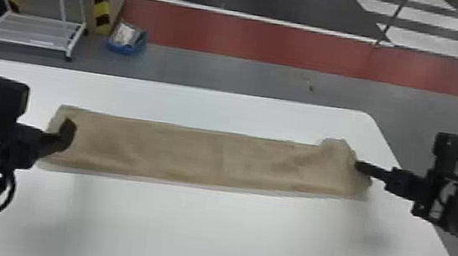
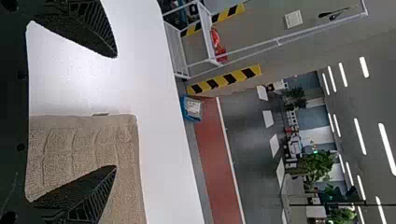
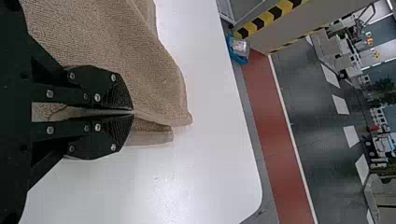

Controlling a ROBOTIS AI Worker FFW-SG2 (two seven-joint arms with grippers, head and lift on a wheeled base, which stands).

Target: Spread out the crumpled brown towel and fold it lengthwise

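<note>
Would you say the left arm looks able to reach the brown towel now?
Probably yes: the left claw stands open at the left end of the towel, with nothing visible in between.

Brown towel (image 1: 195,155); long, narrow folded strip; lightly wrinkled; lies across white table (image 1: 202,228); right end bunched.

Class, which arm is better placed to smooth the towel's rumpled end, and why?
Right, I'd judge: the right pincer is closed at the rumpled end of the brown towel, while the left pincer stands open at the opposite, flatter end.
</note>
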